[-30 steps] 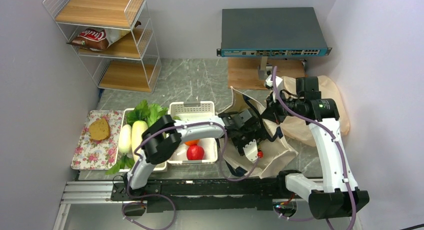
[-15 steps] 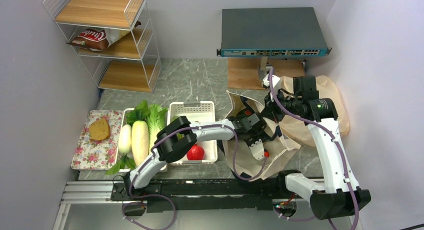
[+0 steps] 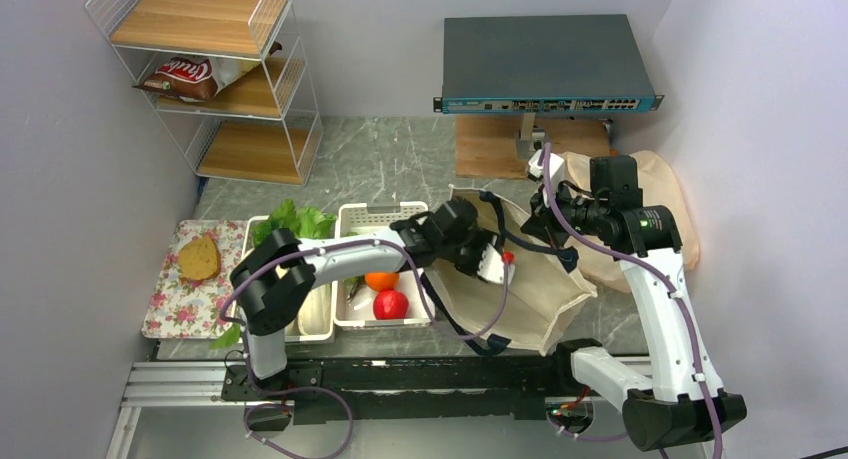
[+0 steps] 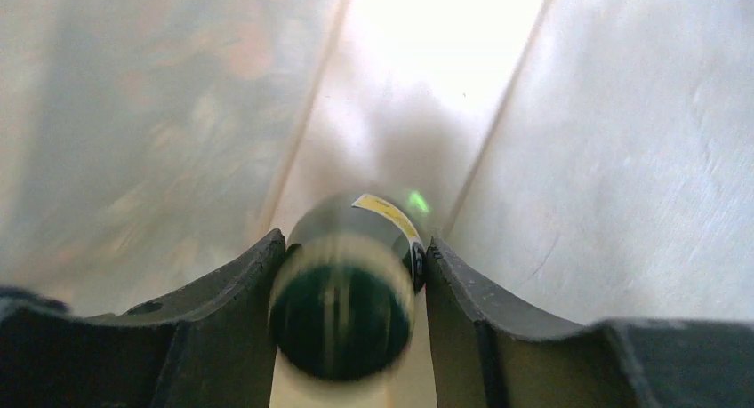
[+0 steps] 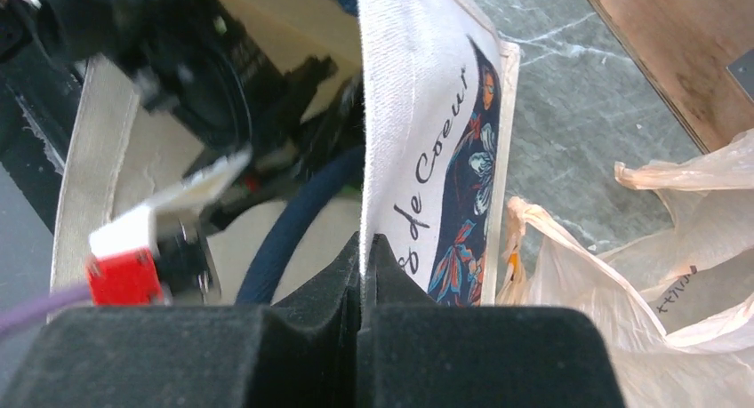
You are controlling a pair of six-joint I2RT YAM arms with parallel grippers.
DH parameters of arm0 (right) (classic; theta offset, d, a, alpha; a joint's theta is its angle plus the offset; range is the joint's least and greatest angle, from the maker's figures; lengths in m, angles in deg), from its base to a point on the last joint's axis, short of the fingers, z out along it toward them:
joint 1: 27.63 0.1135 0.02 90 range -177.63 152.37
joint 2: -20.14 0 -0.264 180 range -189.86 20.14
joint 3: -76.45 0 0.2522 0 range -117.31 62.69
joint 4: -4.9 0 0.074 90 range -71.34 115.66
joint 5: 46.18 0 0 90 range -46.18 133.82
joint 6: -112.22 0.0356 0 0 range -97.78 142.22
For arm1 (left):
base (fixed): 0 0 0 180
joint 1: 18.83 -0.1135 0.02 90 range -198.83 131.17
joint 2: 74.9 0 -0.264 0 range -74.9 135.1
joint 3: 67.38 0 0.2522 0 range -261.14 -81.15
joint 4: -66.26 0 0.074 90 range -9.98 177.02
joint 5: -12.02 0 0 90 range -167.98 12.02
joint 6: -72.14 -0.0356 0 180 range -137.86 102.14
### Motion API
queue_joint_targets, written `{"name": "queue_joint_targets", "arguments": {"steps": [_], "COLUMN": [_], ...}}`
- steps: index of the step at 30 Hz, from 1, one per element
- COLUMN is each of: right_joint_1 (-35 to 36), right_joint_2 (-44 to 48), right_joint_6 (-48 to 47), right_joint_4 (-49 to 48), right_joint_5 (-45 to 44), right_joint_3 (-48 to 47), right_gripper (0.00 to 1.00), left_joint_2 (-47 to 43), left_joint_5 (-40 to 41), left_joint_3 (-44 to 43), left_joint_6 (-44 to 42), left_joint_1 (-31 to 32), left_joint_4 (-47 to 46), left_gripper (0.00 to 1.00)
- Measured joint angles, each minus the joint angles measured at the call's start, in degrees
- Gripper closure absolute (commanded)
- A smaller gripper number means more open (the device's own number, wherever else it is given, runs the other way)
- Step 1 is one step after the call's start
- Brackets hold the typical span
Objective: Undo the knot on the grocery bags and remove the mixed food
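My left gripper (image 4: 348, 279) is shut on a dark green bottle (image 4: 342, 310) with a yellow label, with cream fabric all around it. In the top view the left gripper (image 3: 478, 254) sits at the mouth of the cream canvas tote (image 3: 545, 294). My right gripper (image 5: 363, 248) is shut on the tote's upper rim (image 5: 391, 115) beside its floral print; from above the right gripper (image 3: 541, 219) is at the tote's far edge. The peach plastic bag (image 3: 668, 194) lies behind it, also in the right wrist view (image 5: 622, 284); I cannot make out a knot.
Two white bins (image 3: 385, 217) left of the tote hold cabbage (image 3: 295, 221), an orange (image 3: 381, 280) and a red apple (image 3: 390, 304). Bread (image 3: 198, 257) lies on a floral tray (image 3: 165, 314). A wire shelf (image 3: 215, 79) with a red snack packet (image 3: 185, 77) stands back left; a grey box (image 3: 545, 64) at the back.
My left gripper has drawn back up and to the left, from deep in the tote to its mouth. The tote's mouth now stands wider. The right gripper keeps its hold.
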Motion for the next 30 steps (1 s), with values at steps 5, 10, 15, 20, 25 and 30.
{"name": "queue_joint_targets", "arguments": {"steps": [5,10,15,20,25,30], "right_joint_1": [0.00,0.00,-0.15,-0.15,-0.15,-0.15], "right_joint_2": [0.00,-0.28,-1.27,-1.40,-1.40,-1.40], "right_joint_6": [0.87,1.33,1.36,1.36,1.33,1.33], "right_joint_4": [-0.83,-1.90,-2.23,-2.16,-2.08,-2.12], "right_joint_5": [-0.52,-0.63,-1.49,-1.62,-1.66,-1.64], "right_joint_3": [0.87,1.22,1.22,1.29,1.29,1.62], "right_gripper": [1.00,1.00,1.00,1.00,1.00,1.00], "left_joint_2": [-1.42,-0.83,2.60,4.83,4.76,4.76], "left_joint_5": [-7.28,-10.19,-10.23,-9.40,-9.66,-9.86], "left_joint_3": [0.61,0.63,0.63,1.20,2.56,2.49], "left_joint_6": [19.87,38.23,47.04,49.33,49.77,49.72], "left_joint_1": [-4.52,-5.90,-5.46,-5.38,-6.10,-6.16], "left_joint_4": [-9.66,-19.85,-23.41,-23.47,-25.40,-25.33], "left_gripper": [1.00,1.00,1.00,1.00,0.97,0.93]}}
